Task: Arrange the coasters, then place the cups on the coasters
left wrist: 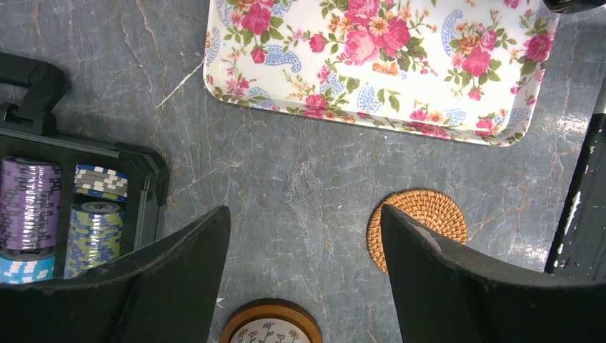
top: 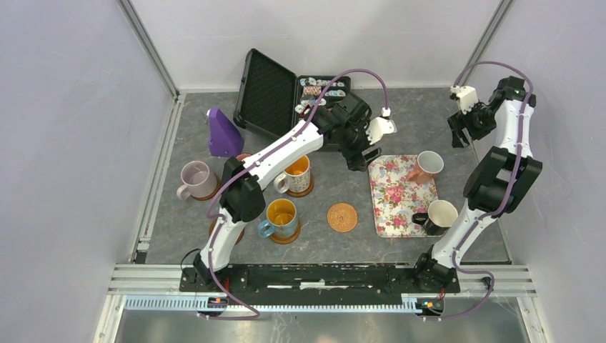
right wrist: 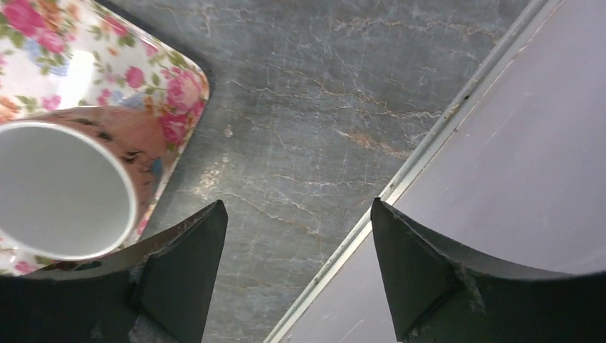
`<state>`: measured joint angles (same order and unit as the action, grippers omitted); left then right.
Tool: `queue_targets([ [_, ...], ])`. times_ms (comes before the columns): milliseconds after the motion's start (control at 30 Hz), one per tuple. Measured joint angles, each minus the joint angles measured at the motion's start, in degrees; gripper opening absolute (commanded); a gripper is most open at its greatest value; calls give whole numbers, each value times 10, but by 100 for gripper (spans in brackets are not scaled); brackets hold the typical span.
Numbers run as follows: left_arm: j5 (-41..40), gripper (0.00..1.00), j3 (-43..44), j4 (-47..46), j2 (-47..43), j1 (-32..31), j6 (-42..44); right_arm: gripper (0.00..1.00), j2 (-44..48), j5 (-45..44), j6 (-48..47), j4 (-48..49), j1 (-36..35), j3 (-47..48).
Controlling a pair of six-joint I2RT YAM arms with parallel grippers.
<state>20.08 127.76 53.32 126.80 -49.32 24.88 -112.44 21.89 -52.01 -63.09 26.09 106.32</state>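
Observation:
A woven orange-tan coaster (top: 342,217) (left wrist: 429,214) lies bare left of the floral tray (top: 393,193). The lilac cup (top: 196,179), the floral cup with orange inside (top: 296,174) and the blue cup with yellow inside (top: 281,218) each stand on a brown coaster. A pink cup (top: 427,166) (right wrist: 57,189) and the black cup with cream inside (top: 437,216) sit on the tray. My left gripper (top: 359,158) (left wrist: 304,211) hangs open and empty over bare table by the tray's far-left corner. The right gripper (top: 457,136) (right wrist: 296,204) is open and empty, beyond the pink cup near the right wall.
An open black case (top: 268,96) of poker chips (left wrist: 43,214) lies at the back, just left of my left gripper. A purple cone-like object (top: 224,133) stands at the back left. The right wall's rail (right wrist: 429,157) runs right under the right gripper.

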Motion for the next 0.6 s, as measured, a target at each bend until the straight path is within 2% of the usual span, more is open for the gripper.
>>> queue_targets([
  [267,-2,84,1,-15,2,0,-9,73,-57,-15,-16,10,-4,-32],
  [600,0,78,1,-84,11,-3,-44,70,-57,16,13,33,-7,-161],
])
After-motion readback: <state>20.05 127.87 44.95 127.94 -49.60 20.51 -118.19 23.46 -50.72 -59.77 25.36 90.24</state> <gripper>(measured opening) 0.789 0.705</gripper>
